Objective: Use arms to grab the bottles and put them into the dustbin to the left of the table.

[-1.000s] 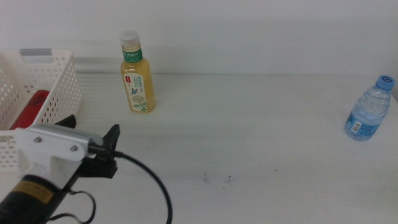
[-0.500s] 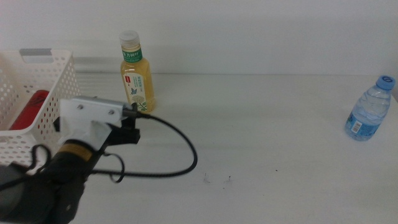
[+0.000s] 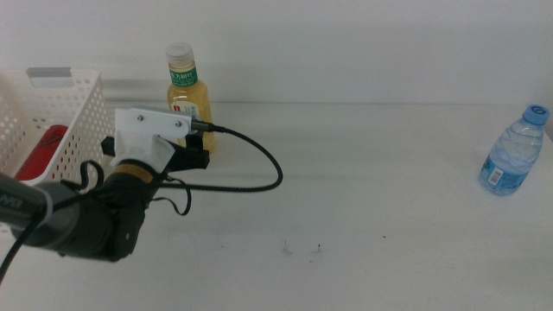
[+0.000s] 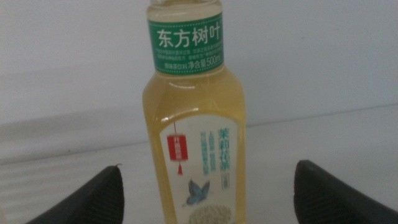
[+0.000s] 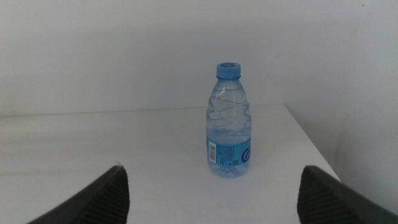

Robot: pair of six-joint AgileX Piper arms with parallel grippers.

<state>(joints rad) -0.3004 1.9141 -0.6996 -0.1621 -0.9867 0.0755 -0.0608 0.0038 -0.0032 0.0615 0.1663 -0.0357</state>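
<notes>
The wide white flat table (image 3: pixel 363 173) holds a white plastic basket with holes (image 3: pixel 52 112) at its left side, a red can (image 3: pixel 39 154) inside. The left gripper (image 4: pixel 208 202), jaws spread wide, faces the upright yellow tea bottle (image 4: pixel 194 149). Next it should move in and squeeze. The right gripper (image 5: pixel 211 205), released too, faces the small clear blue-capped water bottle (image 5: pixel 228 121).
</notes>
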